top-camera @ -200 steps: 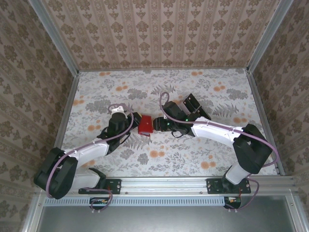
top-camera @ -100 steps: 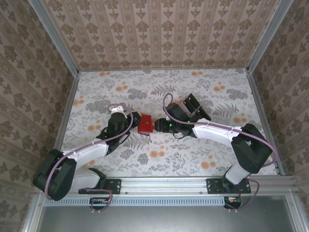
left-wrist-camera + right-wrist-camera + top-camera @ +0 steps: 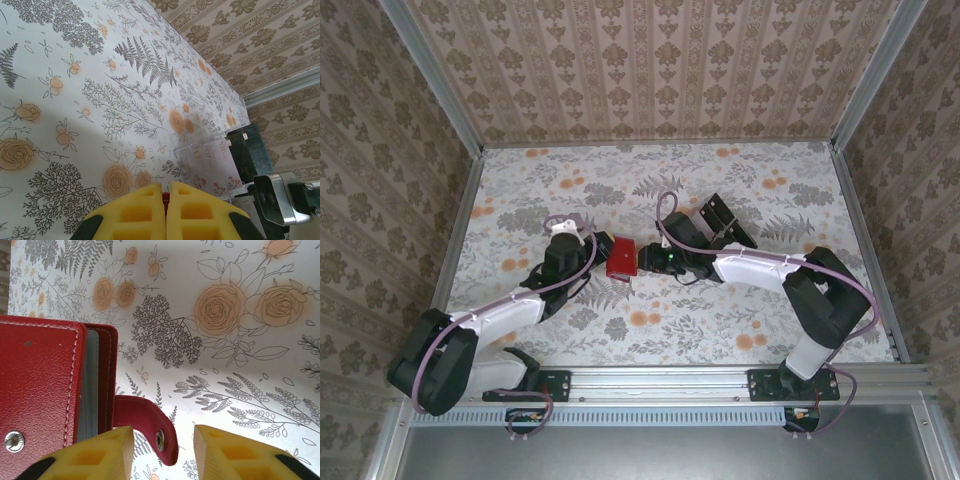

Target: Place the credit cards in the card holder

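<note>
The wallet (image 3: 622,258) sits near the middle of the table (image 3: 570,190), between your two arms. From the right wrist you see it (image 3: 40,390) folded, its red covers close together with a greyish layer between them; its closing tab (image 3: 142,417) sticks out free, the snap (image 3: 160,440) on it unfastened. The left gripper (image 3: 165,212) is clenched, pads pressed together with a thin red sliver between them, so I judge it pinches the wallet's left edge. The right gripper (image 3: 163,452) is released; its jaws stand apart with the tab between them, one pad right at the tab and a clear gap on the other side. The cards (image 3: 720,215) lie beyond the right arm, well apart from the wallet; none looks to be in it yet.

The step in hand looks like opening the wallet. To do it well, centre the right jaws on the tab so both pads meet leather and not the metal snap, which would likely slip; close fully before you pull. Then draw the flap away from the left grip in an arc about the fold, not straight up, so the wallet does not twist out of the left pads; hold the left grip firm and low. Go slowly; the leather looks stiff and may spring closed once you let go.
</note>
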{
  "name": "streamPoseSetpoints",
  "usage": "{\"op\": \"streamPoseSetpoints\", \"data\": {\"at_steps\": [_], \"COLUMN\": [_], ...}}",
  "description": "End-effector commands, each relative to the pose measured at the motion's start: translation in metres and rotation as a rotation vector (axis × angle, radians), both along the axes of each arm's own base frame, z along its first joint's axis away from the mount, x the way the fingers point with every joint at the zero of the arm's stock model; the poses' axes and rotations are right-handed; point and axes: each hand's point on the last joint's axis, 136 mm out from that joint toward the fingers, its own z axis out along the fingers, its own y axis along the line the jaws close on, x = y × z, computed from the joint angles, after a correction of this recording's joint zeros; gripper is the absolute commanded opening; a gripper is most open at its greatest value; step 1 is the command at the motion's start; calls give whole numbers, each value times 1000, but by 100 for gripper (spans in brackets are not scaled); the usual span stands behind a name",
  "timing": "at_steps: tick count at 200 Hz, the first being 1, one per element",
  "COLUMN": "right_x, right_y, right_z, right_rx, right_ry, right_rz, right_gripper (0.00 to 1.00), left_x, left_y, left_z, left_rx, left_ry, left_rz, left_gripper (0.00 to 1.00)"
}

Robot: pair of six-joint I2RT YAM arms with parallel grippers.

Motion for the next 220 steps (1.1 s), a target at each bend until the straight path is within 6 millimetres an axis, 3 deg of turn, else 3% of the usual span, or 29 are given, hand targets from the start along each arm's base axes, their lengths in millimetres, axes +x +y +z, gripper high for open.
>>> {"op": "streamPoseSetpoints", "data": {"at_steps": [1, 41, 82, 115, 133, 166, 220], "right_x": [0, 3, -1, -9, -15, -23, -31], "right_y": [4, 2, -2, -3, 0, 4, 12], "right_z": [-5, -2, 15, 28, 30, 28, 44], "right_rx": [37, 56, 82, 76, 66, 53, 71], "right_ry": [25, 23, 3, -9, -7, 0, -25], "right_rz": [6, 3, 9, 31, 52, 77, 97], "right_gripper": [31, 0, 0, 0, 0, 0, 0], "left_x": [0, 0, -3, -13, -21, -33, -34], "left_y": [-5, -5, 2, 13, 20, 31, 19], "left_z": [19, 19, 6, -25, -40, -51, -35], "left_rx": [-23, -25, 12, 88, 136, 239, 287], "left_ry": [-57, -57, -18, 51, 84, 117, 80], "left_rz": [-14, -14, 8, 20, 16, -9, -100], "left_gripper": [0, 0, 0, 47, 61, 69, 75]}}
